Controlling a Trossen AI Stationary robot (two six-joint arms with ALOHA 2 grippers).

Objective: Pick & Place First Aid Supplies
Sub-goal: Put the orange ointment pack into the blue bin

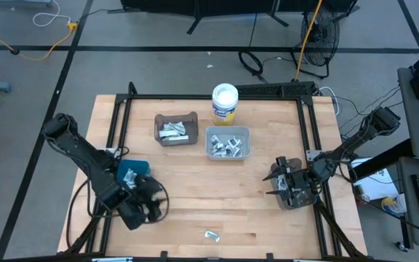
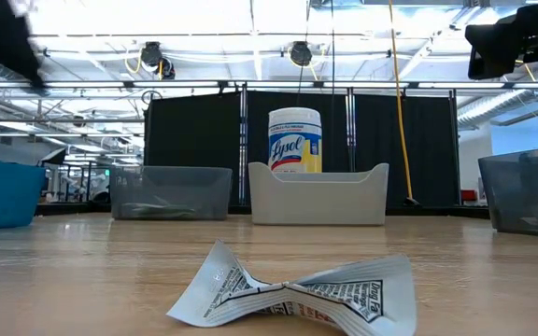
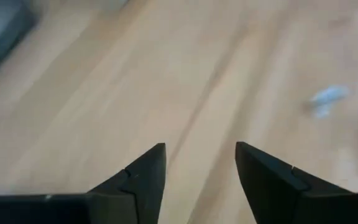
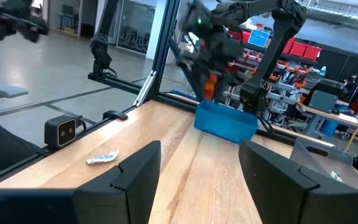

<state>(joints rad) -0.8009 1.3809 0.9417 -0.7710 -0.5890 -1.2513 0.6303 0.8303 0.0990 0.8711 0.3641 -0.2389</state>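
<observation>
The table (image 1: 195, 196) is pale wooden planking with a fine lengthwise grain, framed by dark metal rails. One crumpled packet (image 2: 292, 297) lies alone on the bare wood near the front edge, flat and silvery-white with dense black print and a little red, pinched in the middle so its two ends flare like a bow tie. From above it is a small pale scrap (image 1: 211, 235).

The left gripper (image 1: 145, 209) hovers over the front left part of the table, just in front of a blue bin (image 1: 133, 173). In the left wrist view its two dark wedge-shaped fingers (image 3: 143, 177) stand clearly apart with only bare wood between them; they hold nothing. A pale blur further off on the wood in that view is probably the packet (image 3: 325, 98).

The right gripper (image 1: 288, 183) rests at the right edge of the table over a dark grey bin (image 1: 294, 198). Its blocky dark fingers (image 4: 132, 171) are also spread, with nothing gripped, and the packet (image 4: 102, 158) lies well ahead of them.

Toward the back of the table sit two rectangular bins side by side: a brownish translucent one (image 1: 176, 129) and a light grey one (image 1: 228, 143), each with a heap of small white and silvery packets in it (image 1: 173, 130) (image 1: 226, 143). Behind them stands a round white tub (image 1: 225, 102) with a blue and yellow label.
</observation>
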